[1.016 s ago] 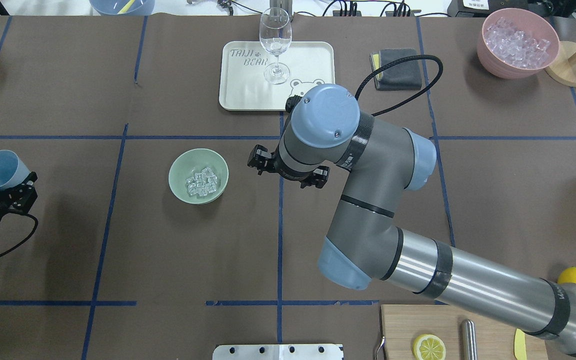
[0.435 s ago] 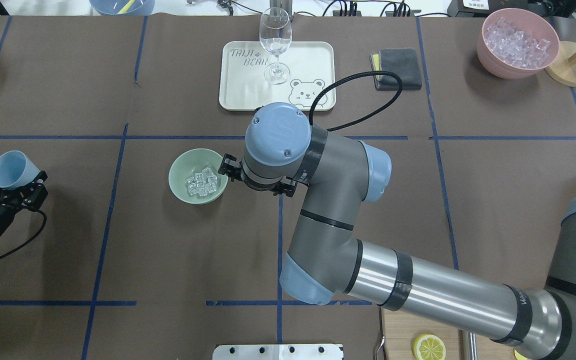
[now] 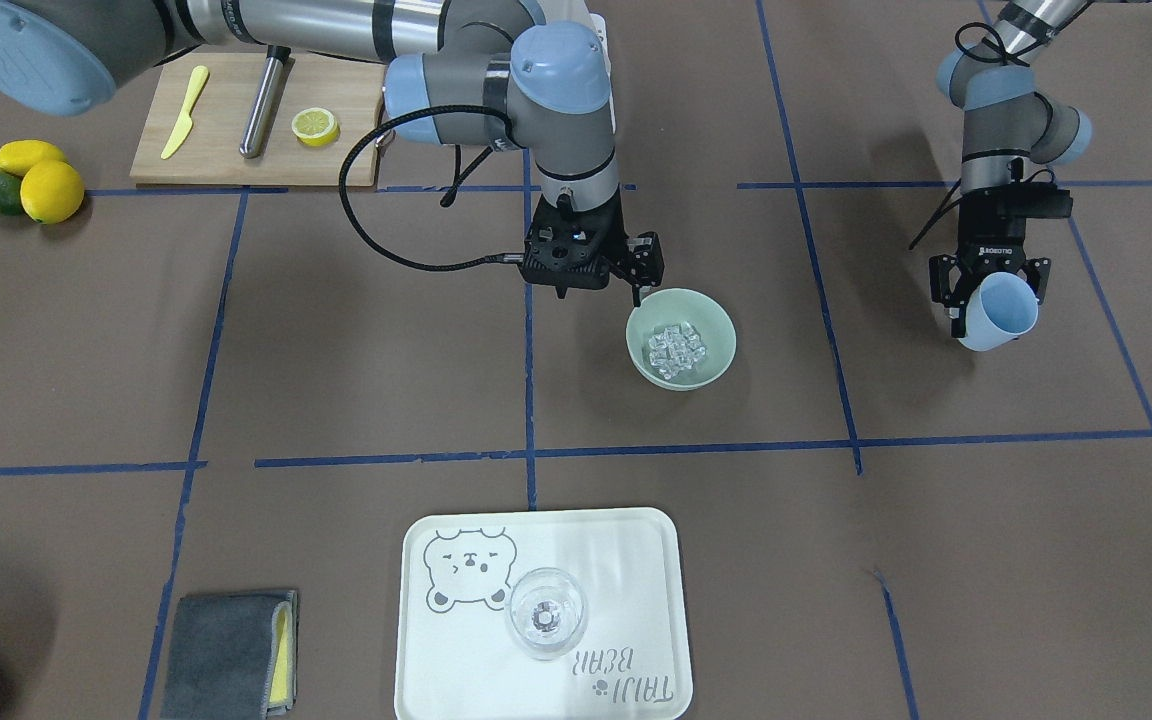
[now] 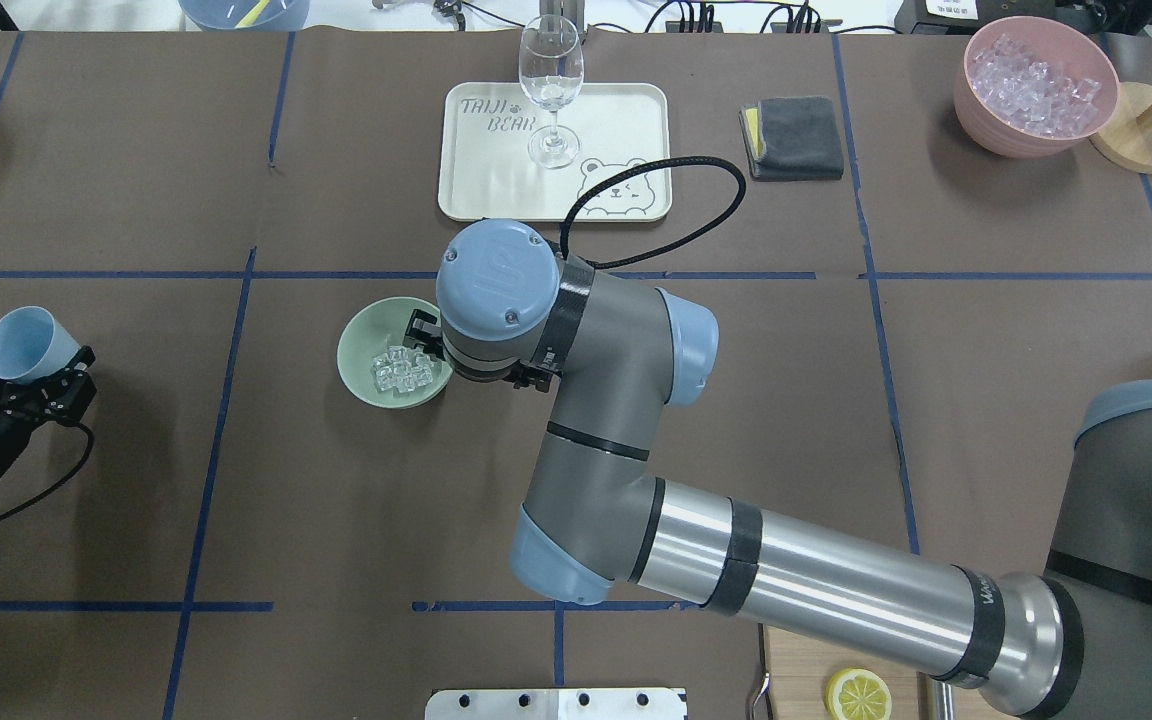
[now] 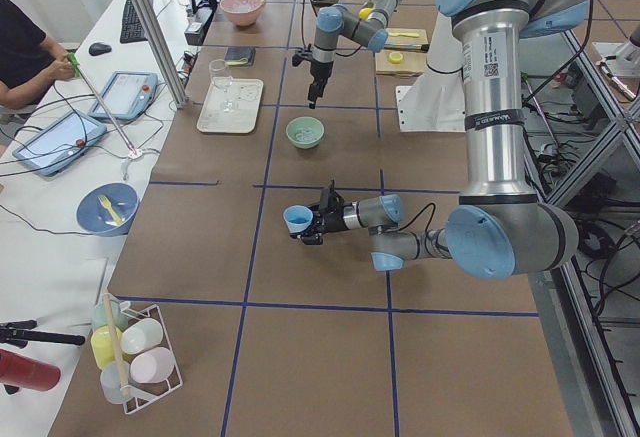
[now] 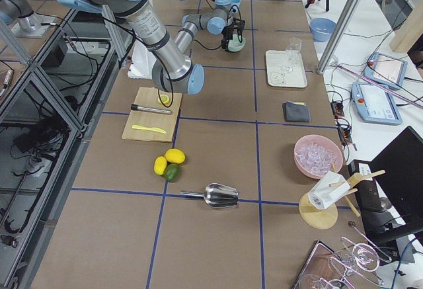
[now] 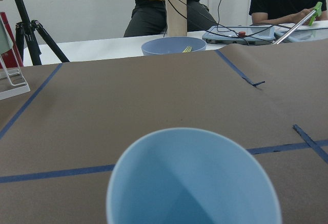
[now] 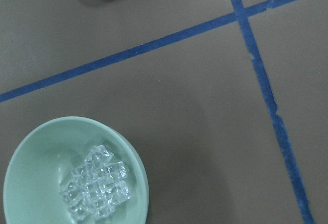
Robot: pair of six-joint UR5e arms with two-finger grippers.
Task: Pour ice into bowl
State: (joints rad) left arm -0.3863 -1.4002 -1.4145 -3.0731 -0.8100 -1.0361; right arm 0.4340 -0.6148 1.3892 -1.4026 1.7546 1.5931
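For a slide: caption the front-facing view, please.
Ice lies in the mint bowl, right pincer open by its rim; left pincer holds the blue cup apart.

Shows pale matte mint green on the bowl, clear and glassy on the ice. Light blue on the cup, black on the left end effector. Flat brown across the bench, crossed with blue tape lines. Cream on the tray, printed with a grey bear outline and lettering.
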